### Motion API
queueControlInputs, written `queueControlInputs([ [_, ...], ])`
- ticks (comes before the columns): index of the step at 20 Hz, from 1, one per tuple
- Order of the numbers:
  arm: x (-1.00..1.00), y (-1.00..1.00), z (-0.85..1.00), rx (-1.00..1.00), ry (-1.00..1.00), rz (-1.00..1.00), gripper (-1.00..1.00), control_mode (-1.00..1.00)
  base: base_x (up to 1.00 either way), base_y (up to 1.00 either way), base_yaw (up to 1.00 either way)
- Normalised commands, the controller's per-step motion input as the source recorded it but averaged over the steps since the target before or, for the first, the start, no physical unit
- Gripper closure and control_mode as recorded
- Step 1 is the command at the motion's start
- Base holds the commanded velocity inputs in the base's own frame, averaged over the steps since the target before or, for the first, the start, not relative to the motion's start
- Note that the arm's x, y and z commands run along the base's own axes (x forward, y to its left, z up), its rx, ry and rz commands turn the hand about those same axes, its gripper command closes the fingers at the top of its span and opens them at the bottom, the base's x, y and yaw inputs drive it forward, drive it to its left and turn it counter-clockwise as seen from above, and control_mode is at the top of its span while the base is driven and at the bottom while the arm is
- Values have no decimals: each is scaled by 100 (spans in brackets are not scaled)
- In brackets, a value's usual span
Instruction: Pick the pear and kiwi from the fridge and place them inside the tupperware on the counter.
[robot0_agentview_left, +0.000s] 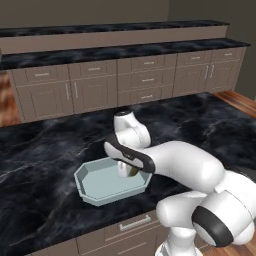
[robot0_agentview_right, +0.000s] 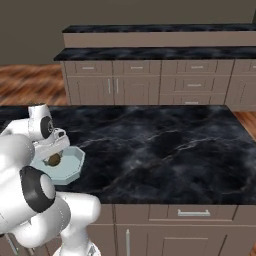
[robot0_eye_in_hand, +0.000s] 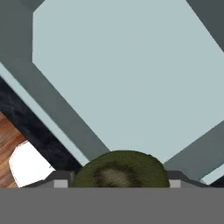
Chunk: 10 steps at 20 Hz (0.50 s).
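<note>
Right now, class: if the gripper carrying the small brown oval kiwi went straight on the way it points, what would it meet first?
Probably the pale blue floor of the shallow rectangular plastic tupperware: the gripper, with the kiwi between its fingers, points down into it. The gap is hard to judge.

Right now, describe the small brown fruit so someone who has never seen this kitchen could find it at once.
Start at the glossy black marble counter, then find the shallow pale blue-grey tupperware near its front edge. Above its floor, the white arm's gripper is shut on the kiwi, a fuzzy olive-brown oval, the one dark round thing against that pale plastic.
</note>
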Motion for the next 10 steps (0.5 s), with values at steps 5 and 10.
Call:
queueControlInputs([
  [5,10,10,-26,0,4,0,100,-100,0,0,0],
  [10,4,10,-27,0,0,0,100,-100,0,0,0],
])
